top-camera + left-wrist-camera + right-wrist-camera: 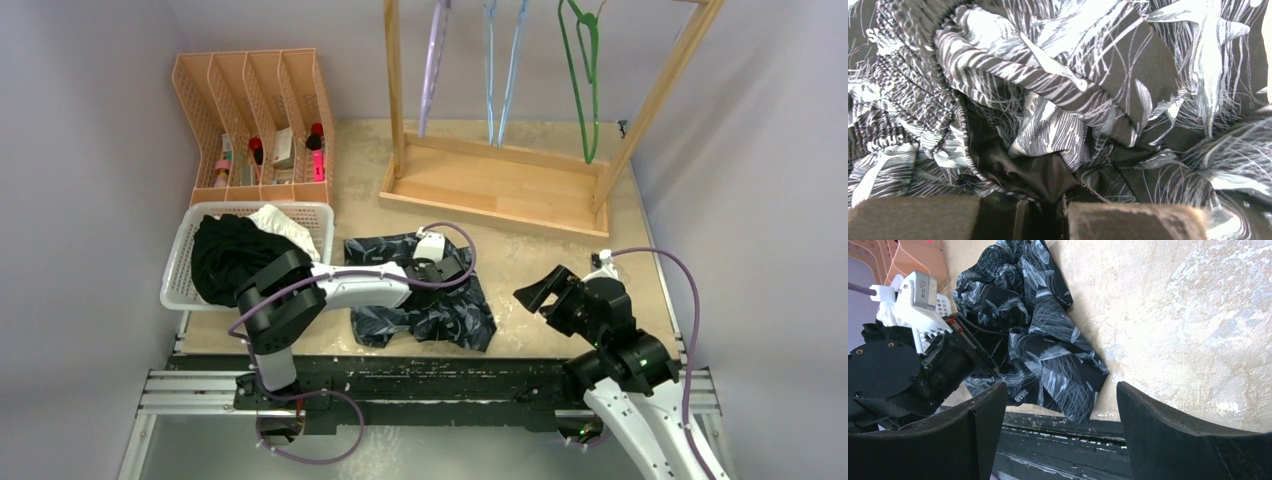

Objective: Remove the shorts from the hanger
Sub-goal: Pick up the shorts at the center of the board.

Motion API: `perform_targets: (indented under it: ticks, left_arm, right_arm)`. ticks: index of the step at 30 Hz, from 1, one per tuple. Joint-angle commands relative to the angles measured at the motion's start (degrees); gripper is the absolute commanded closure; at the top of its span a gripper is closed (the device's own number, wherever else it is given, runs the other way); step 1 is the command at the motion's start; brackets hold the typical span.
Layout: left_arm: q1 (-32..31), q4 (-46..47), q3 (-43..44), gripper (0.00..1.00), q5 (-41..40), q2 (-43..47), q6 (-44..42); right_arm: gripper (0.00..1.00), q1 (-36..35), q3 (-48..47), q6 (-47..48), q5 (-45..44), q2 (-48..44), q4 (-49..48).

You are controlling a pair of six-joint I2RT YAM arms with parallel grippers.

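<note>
Top external view: dark blue patterned shorts (425,305) lie crumpled on table (540,240), near front edge. Left gripper (443,268) sits down on them, fingertips hidden under wrist body. Left wrist view: fabric fold dips between fingers (913,220), tips cropped by frame edge; cannot tell if gripped. Right gripper (540,290) spread wide, empty, over bare table. Black shorts (225,260) and white shorts (285,225) heaped in basket (180,270), partly masked by left arm.

Pale grey walls (80,180) close in a beige, mottled counter (520,245) under soft, even light. At its far edge stand a wooden garment rack (500,185) and a peach desk organiser (255,100) with 4 slots. A black rail (430,390) runs along the near edge.
</note>
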State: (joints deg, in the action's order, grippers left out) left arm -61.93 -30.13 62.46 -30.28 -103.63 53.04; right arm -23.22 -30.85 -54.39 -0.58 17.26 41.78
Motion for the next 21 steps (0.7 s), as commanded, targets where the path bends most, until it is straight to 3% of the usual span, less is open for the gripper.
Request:
perform_targets:
  ticks: [1,10,21]
  left_arm:
    - [0.2,-4.6,-1.9,1.0,-1.5,0.6,4.9]
    - [0.7,-15.8,6.0,1.0,-19.6,22.2,5.8]
    - [5.1,-30.7,15.0,1.0,-28.3,32.4,6.7]
  right_arm:
    - [0.18,0.1,-1.3,-0.1,-1.1,0.0,-0.1]
    - [0.18,0.1,-1.1,-0.3,-1.2,0.0,-0.5]
    - [0.18,0.2,-0.4,-0.1,0.1,2.3,-3.4]
